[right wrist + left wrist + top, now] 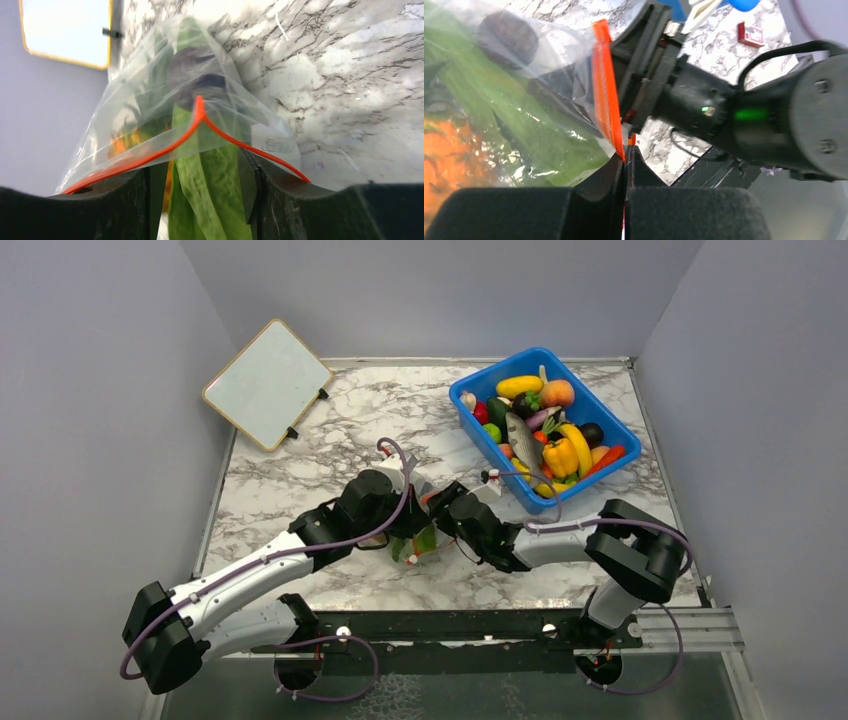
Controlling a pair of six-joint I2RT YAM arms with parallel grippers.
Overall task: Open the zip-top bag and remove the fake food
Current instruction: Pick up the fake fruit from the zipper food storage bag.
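The left fingers (594,200) are clenched on the red zip strip (605,90) of the zip-top bag (549,75), which sits just beyond their tips. The right fingers (100,205) stand parted and released, with the strip draped across them and the green leaf (210,175) between them. Farther out on the desk (300,470) sits a blue bin (497,462) of toy food.
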